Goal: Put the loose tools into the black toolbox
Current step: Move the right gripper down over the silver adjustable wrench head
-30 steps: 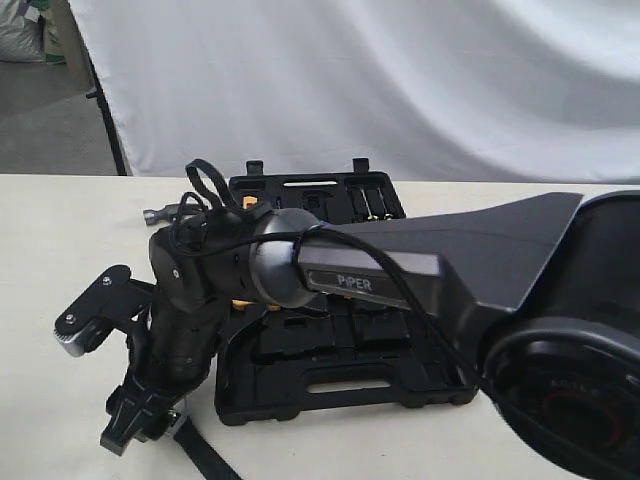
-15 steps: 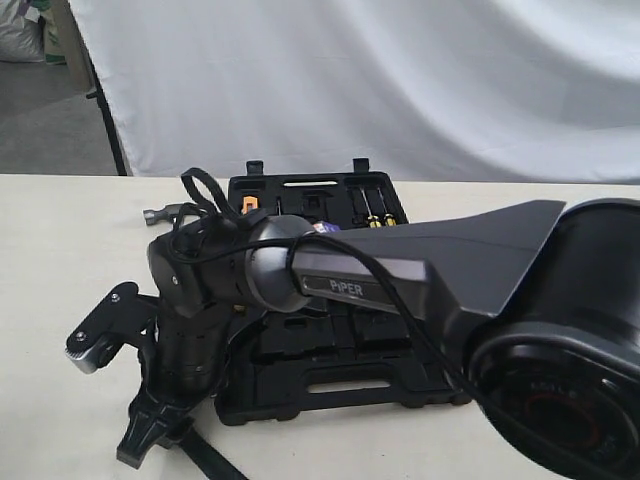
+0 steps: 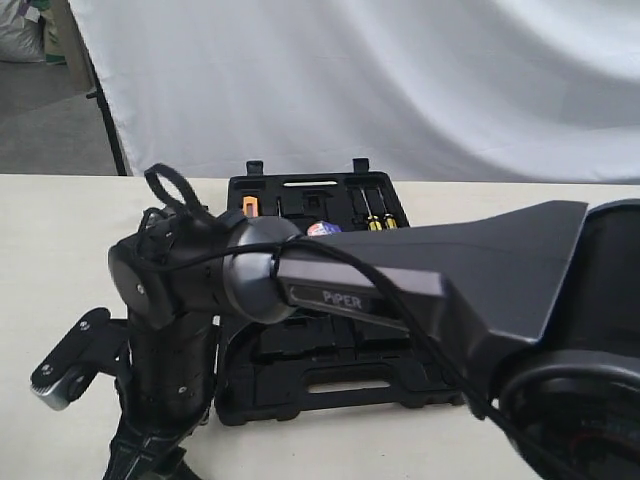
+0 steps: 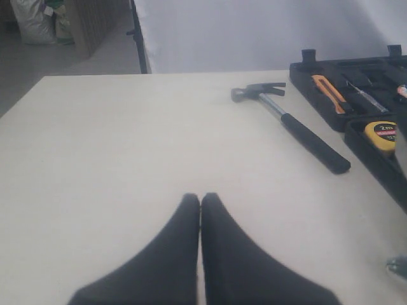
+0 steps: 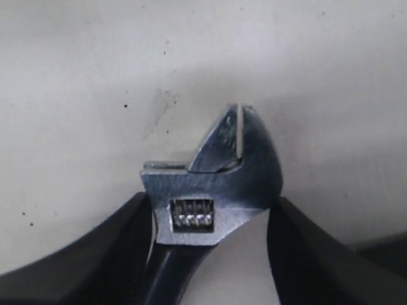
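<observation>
Leftmost, left gripper [image 4: 200, 198]: black fingers pressed together, nothing between them, over the pale counter [image 4: 95, 159].

Next, claw hammer [image 4: 289, 124]: steel head, black handle. It lay flat on the counter, outside the black toolbox [image 3: 260, 395] and near its left edge.

Next, right arm [image 3: 400, 280]: black, reaching across from the right to the counter in front of the toolbox's left corner.

Right gripper [image 5: 211, 202]: fingers pinching the adjustable wrench [image 5: 222, 171] on either side of its silver head, with the thumbwheel facing the wrist camera. The wrench was over bare counter, outside the toolbox.

Centre, toolbox: lid open flat, two latches at the far edge, slot handle at the near edge. A yellow tape measure [image 4: 381, 135] sat in a recess on its left side. An orange-handled tool [image 4: 327, 90] was in the far half. The tape roll [image 3: 322, 229], with a bluish label, sat near the middle and was partly hidden by the arm. To its right was a row of screwdrivers [image 3: 372, 210].
</observation>
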`<state>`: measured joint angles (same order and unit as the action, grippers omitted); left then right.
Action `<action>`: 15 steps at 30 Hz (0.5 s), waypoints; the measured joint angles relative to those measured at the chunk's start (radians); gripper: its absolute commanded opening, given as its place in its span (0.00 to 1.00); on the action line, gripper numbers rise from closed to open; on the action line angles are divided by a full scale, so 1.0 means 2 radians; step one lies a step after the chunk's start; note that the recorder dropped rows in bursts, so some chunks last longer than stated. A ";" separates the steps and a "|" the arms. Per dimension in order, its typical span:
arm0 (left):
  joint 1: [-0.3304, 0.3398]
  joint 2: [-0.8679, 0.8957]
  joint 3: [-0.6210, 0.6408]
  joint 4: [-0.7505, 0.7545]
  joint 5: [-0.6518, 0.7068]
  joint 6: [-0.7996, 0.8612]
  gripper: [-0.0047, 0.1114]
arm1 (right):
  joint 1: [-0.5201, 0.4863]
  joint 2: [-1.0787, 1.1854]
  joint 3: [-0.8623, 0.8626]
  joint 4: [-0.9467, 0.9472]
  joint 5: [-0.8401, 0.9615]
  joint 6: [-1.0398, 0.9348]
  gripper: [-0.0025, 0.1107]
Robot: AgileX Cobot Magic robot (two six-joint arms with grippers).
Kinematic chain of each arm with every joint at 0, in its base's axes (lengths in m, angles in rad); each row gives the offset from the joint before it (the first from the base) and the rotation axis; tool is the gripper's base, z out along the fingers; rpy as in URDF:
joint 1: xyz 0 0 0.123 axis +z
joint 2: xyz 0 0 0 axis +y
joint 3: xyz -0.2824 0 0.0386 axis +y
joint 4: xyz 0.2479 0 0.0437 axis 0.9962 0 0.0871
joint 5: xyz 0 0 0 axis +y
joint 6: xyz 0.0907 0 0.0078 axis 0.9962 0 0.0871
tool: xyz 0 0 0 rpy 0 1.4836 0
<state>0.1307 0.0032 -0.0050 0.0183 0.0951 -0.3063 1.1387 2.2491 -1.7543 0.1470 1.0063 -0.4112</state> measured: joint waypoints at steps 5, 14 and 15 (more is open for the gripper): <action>0.000 0.000 0.000 0.000 0.000 0.000 0.05 | -0.008 -0.026 0.000 -0.009 0.021 0.001 0.02; 0.000 0.000 0.000 0.000 0.000 0.000 0.05 | -0.033 -0.040 0.000 -0.016 0.034 0.018 0.02; 0.000 0.000 0.000 0.000 0.000 0.000 0.05 | -0.037 -0.040 0.000 -0.017 0.034 0.019 0.02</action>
<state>0.1307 0.0032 -0.0050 0.0183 0.0951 -0.3063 1.0643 2.1686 -1.7543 0.1133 1.0751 -0.3724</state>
